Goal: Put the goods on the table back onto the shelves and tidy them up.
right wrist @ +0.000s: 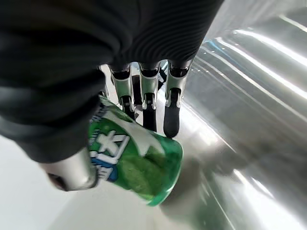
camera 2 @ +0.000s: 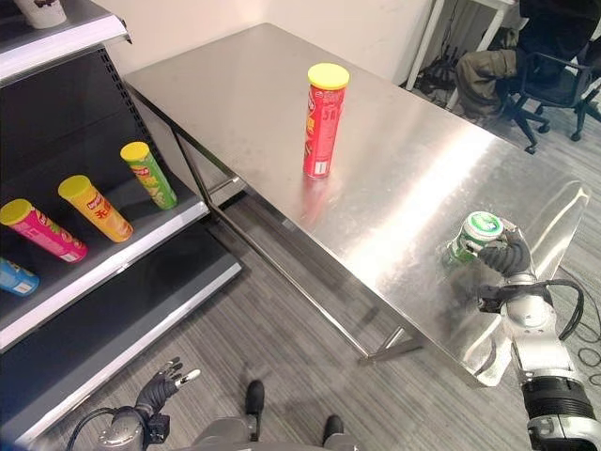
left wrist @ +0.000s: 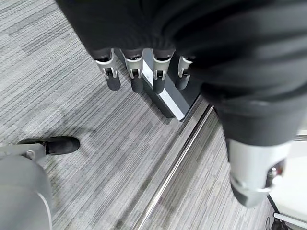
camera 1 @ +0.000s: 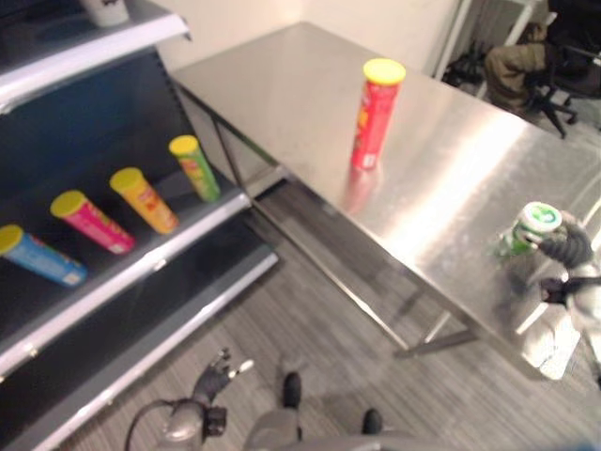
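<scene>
My right hand (camera 2: 515, 258) is curled round the green tub (camera 2: 474, 235) at the near right end of the steel table (camera 2: 394, 160), thumb on one side, fingers (right wrist: 144, 103) on the other. My left hand (camera 2: 161, 385) hangs low over the grey carpet with its fingers loose and straight, holding nothing. The risk, as I judge it: the tub is smooth and round, the tabletop slick and polished — a weak squeeze could let it slip or roll off the near edge. The tall red can (camera 2: 322, 120) with its yellow lid stands upright farther along, easy to topple. On the left shelf (camera 2: 141, 246) four yellow-capped tubes lean — pink tube (camera 2: 45, 232), orange tube (camera 2: 96, 209), green tube (camera 2: 148, 175) and a blue tube (camera 1: 42, 256).
</scene>
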Controlling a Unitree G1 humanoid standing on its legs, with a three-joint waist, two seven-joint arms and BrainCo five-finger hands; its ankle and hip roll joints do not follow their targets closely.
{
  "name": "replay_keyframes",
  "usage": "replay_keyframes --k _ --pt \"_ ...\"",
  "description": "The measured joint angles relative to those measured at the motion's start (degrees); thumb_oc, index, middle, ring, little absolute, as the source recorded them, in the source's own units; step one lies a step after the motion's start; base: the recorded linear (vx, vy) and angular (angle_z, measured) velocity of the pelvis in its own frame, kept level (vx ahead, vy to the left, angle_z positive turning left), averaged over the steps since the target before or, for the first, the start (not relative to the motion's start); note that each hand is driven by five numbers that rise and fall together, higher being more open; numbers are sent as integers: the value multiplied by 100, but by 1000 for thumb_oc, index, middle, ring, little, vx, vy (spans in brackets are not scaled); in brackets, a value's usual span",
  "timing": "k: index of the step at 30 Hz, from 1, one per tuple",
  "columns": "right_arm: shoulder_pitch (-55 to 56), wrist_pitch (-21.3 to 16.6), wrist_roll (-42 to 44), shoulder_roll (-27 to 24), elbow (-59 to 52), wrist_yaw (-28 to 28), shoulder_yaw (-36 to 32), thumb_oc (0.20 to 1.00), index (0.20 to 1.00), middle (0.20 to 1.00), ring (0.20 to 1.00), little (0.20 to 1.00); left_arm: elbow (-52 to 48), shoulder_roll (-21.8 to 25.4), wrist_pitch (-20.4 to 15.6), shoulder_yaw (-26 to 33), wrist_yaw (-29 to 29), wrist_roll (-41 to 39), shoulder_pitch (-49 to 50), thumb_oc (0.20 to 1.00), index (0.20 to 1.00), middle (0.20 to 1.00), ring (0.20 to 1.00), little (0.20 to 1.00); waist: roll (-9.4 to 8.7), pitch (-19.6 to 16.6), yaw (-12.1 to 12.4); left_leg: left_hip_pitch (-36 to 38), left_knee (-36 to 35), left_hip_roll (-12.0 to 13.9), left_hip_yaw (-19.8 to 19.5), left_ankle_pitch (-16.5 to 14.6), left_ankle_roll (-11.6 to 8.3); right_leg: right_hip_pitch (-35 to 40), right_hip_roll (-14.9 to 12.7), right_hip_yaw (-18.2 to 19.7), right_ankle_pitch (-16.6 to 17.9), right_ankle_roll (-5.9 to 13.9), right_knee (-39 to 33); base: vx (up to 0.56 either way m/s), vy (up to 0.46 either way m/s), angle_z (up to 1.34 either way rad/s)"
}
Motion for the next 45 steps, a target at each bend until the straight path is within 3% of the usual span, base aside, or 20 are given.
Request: replay_keyframes --k 6,13,17,19,22,23,24,25,26,27,30,32,33,34,37,40,42,44,45 --pt "66 -56 -146 85 -1038 -23 -343 200 200 200 200 200 -1 -12 -1 50 6 1 -46 1000 1000 1000 1000 1000 6 4 -10 40 0 1 -24 5 -6 60 4 -19 -4 -4 -3 6 -28 1" --pt "-276 -550 170 249 -2312 -288 -809 200 200 200 200 200 0 -10 -4 67 44 -2 -150 1000 1000 1000 1000 1000 -12 0 -4 143 -2 8 -185 26 -48 252 57 -173 -36 -40 -2 -4 -74 13" --pt "-850 -772 392 390 -2666 -323 -699 200 200 200 200 200 7 -70 -12 69 50 -25 -151 1000 1000 1000 1000 1000 14 -42 331 89 -31 13 -488 76 -172 382 190 -433 -60 -100 28 -27 -139 49" --pt "-1473 -913 514 418 -2961 -301 -359 200 200 200 200 200 2 -138 -17 44 55 -54 -114 1000 1000 1000 1000 1000 55 -171 768 -53 0 53 -898 186 -261 462 388 -814 -153 -258 30 -71 -270 105" --pt "-1910 -987 615 180 -2915 -326 53 200 200 200 200 200 -32 -293 -80 17 52 -72 -125 1000 1000 1000 1000 1000 176 -204 826 -297 74 -31 -1817 477 -522 594 672 -1306 -376 -490 -3 -86 -95 143" --pt "-1988 -1007 608 5 -2917 -282 83 200 200 200 200 200 -61 -346 -94 19 55 -74 -125 1000 1000 1000 1000 1000 257 -192 995 -356 5 46 -1971 459 -644 598 746 -1481 -396 -530 26 -57 32 116" --pt "-2055 -1013 616 -54 -2909 -253 81 200 200 200 200 200 -82 -327 -89 21 55 -77 -119 1000 1000 1000 1000 1000 278 -173 1169 -462 -2 97 -1768 273 -546 603 761 -1652 -354 -586 44 -48 87 94" --pt "-2083 -1026 630 -64 -2901 -244 75 200 200 200 200 200 -74 -234 -50 33 53 -78 -61 1000 1000 1000 1000 1000 112 -109 1215 -556 137 153 -1246 -3 -550 558 615 -1916 -360 -623 13 -29 104 75" --pt "-2114 -1031 638 -45 -2896 -239 84 200 200 200 200 200 -65 -163 -29 34 60 -79 -16 1000 1000 1000 1000 1000 -8 -124 1233 -596 145 162 -958 21 -545 530 485 -2053 -368 -634 27 -31 151 89" --pt "-2389 -1036 779 -53 -2832 -247 190 200 200 200 200 200 -10 -107 -17 51 60 -81 -4 1000 1000 1000 1000 1000 -118 -66 1232 -568 137 332 -510 33 -625 535 360 -2160 -324 -626 52 66 90 65" --pt "-2598 -1092 1076 -59 -2565 -253 238 200 200 200 200 200 8 -107 -16 44 53 -177 -38 1000 1000 1000 1000 1000 -56 -73 1212 -215 92 815 -328 60 -670 650 282 -2333 -295 -574 43 49 102 47" --pt "-2635 -1073 1167 -161 -2455 -244 253 200 200 200 200 200 10 -130 -16 31 52 -224 -97 1000 1000 1000 1000 1000 18 -69 1131 -160 7 953 -148 65 -673 682 284 -2403 -260 -514 43 31 178 41" --pt "-2636 -985 1179 -246 -2449 -252 249 200 200 200 200 200 4 -187 -16 21 49 -224 -132 1000 1000 1000 1000 1000 213 -106 1072 -53 -20 1017 28 93 -632 721 302 -2423 -211 -347 43 51 219 24" --pt "-2621 -971 1179 -204 -2447 -252 253 200 200 200 200 200 11 -167 -13 32 49 -223 -157 1000 1000 1000 1000 1000 208 -88 1067 -33 -30 986 48 206 -697 749 243 -2425 -185 -257 42 94 319 15" --pt "-2688 -842 1187 -4 -2429 -197 416 200 200 200 200 200 -59 4 -7 62 42 -219 -310 1000 1000 1000 1000 1000 -103 -43 1067 22 8 500 107 189 -476 765 -262 -2357 -21 -119 109 80 294 15" --pt "-2742 -831 1193 61 -2397 -116 527 200 200 200 200 200 -207 133 -22 100 51 -215 -379 1000 1000 1000 1000 1000 -177 -60 1148 26 61 141 99 58 -301 759 -631 -2365 24 -64 281 117 392 22" --pt "-2809 -820 1233 91 -2285 -115 605 200 200 200 200 200 -190 140 -15 114 62 -214 -363 1000 1000 1000 1000 1000 -163 -53 1158 49 123 77 92 42 -223 775 -736 -2359 -8 -31 375 98 387 3" --pt "-2862 -704 1285 79 -2130 -103 739 200 200 200 200 200 -174 191 12 85 83 -169 -310 1000 1000 1000 1000 1000 -172 -42 1205 148 142 -181 35 -42 -130 775 -1099 -2394 -143 148 778 82 309 19" --pt "-2775 -599 1282 35 -2083 -78 698 200 200 200 200 200 -197 170 22 68 51 -164 -306 1000 1000 1000 1000 1000 -161 -68 1133 170 227 -344 91 -198 47 747 -1311 -2339 -158 225 1109 131 505 48"
